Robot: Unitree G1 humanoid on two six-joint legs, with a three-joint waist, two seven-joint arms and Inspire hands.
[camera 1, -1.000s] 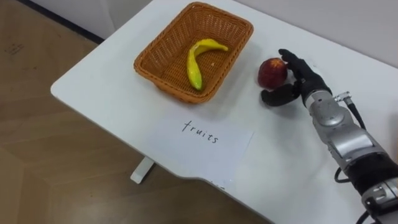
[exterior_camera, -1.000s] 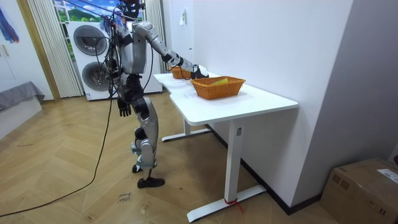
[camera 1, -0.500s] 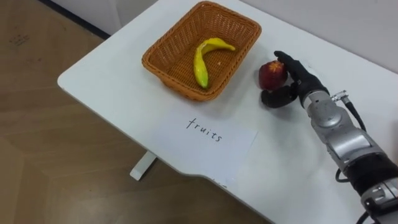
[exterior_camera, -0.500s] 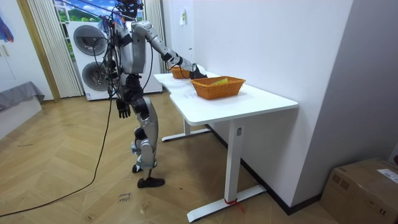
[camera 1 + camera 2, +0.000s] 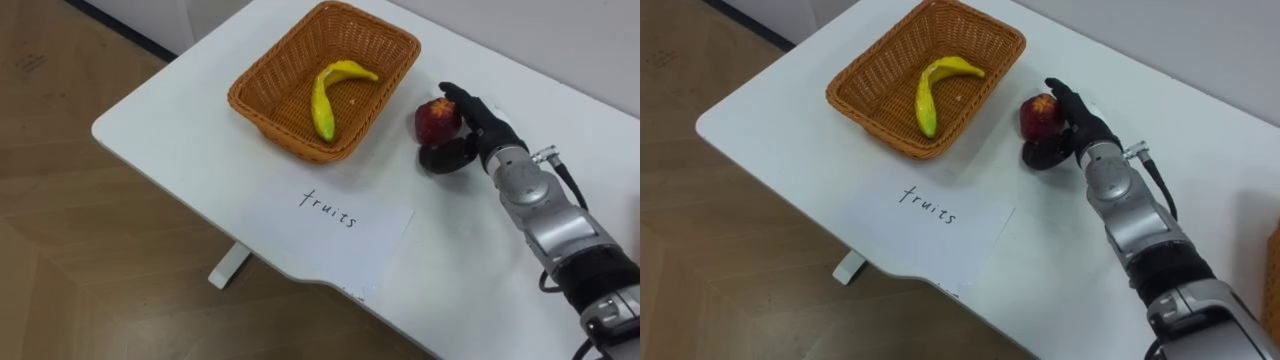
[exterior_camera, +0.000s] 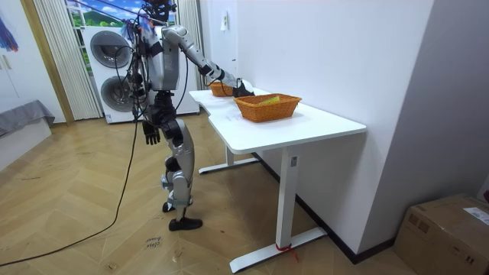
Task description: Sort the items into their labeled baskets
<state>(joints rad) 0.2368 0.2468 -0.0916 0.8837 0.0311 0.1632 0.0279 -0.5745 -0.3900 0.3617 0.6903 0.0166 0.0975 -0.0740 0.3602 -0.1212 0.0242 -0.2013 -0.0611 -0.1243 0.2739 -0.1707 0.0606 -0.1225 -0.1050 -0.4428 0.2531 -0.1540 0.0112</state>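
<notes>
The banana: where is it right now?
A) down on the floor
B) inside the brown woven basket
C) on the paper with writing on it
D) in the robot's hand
B: the banana lies inside the basket, while the right hand is open round the apple beside the basket.

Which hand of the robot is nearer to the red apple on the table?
Right. The right hand is open round the apple, fingers behind it and thumb in front. The left hand hangs at the robot's side, away from the table.
</notes>
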